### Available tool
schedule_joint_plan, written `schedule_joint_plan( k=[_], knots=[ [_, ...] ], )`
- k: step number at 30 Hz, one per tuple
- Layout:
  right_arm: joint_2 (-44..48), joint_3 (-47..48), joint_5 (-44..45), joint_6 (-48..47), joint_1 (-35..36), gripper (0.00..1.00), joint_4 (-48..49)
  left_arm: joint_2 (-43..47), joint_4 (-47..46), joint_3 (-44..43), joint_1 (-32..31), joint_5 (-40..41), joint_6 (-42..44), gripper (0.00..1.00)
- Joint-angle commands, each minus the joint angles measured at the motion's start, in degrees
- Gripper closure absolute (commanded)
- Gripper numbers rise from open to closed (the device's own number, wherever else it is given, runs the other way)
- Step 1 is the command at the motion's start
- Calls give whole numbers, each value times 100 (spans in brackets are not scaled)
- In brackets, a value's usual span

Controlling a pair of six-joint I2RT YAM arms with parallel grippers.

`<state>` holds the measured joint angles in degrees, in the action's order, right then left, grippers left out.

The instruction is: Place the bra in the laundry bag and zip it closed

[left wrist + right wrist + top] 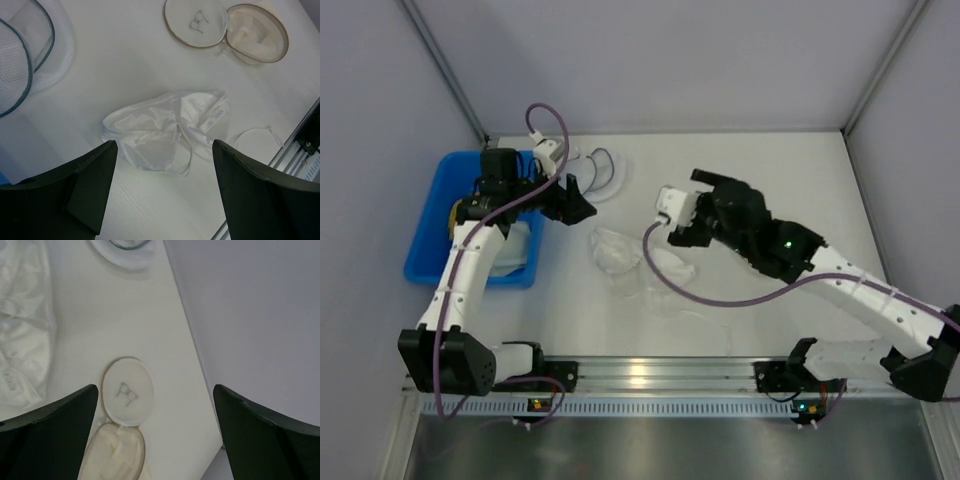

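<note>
The white bra (160, 132) lies crumpled on the table in the middle (612, 250), one thin strap (256, 134) looped off toward the near rail. Just right of it the laundry bag (227, 30) lies unzipped, its two tan-rimmed halves spread flat side by side (125, 412) with nothing in them. My left gripper (164, 142) hovers open left of the bra (578, 205), angled toward it. My right gripper (155, 387) hangs open above the bag (692, 210), holding nothing.
A black-rimmed mesh pouch (605, 175) lies at the back, left of centre (25, 50). A blue bin (425, 240) with yellow cloth (454, 214) stands at the far left. The metal rail (650, 372) runs along the near edge. Walls close the back and sides.
</note>
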<state>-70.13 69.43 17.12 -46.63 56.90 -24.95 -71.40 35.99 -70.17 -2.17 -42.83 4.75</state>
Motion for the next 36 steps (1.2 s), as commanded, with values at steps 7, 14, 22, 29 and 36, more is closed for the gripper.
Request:
schedule_joint_plan(
  k=[7, 14, 22, 29, 36],
  knots=[
    [1659, -640, -1956, 2104, -2884, 1, -843, -234, 172, -23, -2742, 908, 2116, 24],
    [2495, -1642, -3187, 3458, -4731, 1, -1144, -1383, 260, -171, -5640, 1408, 3855, 32],
    [2495, -1863, -4269, 4329, -6278, 1, -1091, -2932, 190, -1130, -6752, 1373, 4779, 37],
    [2408, -1916, -4692, 4444, -6683, 1, -977, -3775, 49, -1648, -7156, 1470, 5929, 38],
    [2451, -1915, -4806, 4391, -6868, 0, -1012, -4382, -171, -1737, -7332, 1558, 6520, 44]
  ],
)
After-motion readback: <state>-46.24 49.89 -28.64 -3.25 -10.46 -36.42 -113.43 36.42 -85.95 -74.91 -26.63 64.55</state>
